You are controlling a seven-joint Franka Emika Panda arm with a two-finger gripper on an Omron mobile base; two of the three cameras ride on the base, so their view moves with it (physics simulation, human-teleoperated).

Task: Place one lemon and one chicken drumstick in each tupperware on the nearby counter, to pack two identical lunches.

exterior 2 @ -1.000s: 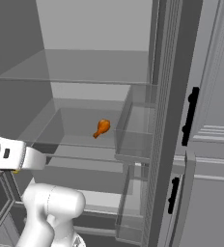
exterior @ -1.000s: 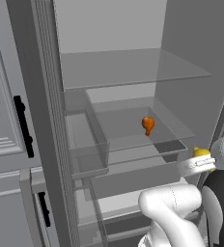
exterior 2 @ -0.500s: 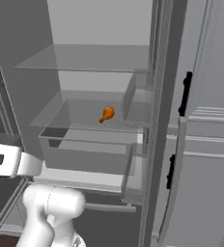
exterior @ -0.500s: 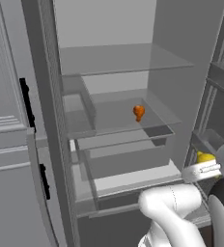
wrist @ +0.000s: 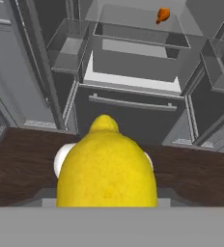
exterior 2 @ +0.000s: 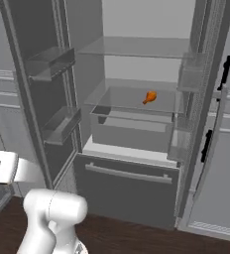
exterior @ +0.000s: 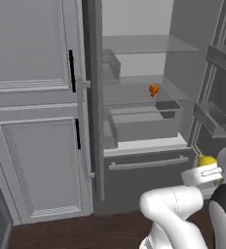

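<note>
My gripper (exterior: 207, 164) is shut on a yellow lemon (exterior: 206, 160) at the right edge of the left base view, low in front of the open fridge. In the hand view the lemon (wrist: 106, 166) fills the lower middle and hides the fingertips. An orange chicken drumstick (exterior: 154, 89) lies on a glass shelf inside the fridge, far from the gripper; the drumstick (exterior 2: 149, 97) sits above the clear drawer, and the drumstick (wrist: 162, 15) appears small at the top of the hand view. The tupperware is out of view; a sliver of the marble counter shows at the left edge of the left base view.
The open fridge (exterior 2: 137, 124) has glass shelves, a clear drawer (exterior: 144, 124) and a closed lower drawer (exterior 2: 129, 186). Door bins (exterior: 215, 114) jut out on its open door. Tall grey cabinet doors with black handles (exterior: 72, 70) stand beside it. The floor (wrist: 22, 159) is dark brown wood.
The whole picture has shifted: the base has backed away from the fridge and turned, so the fridge looks farther off. The lemon stays in the gripper; the drumstick has not moved.
</note>
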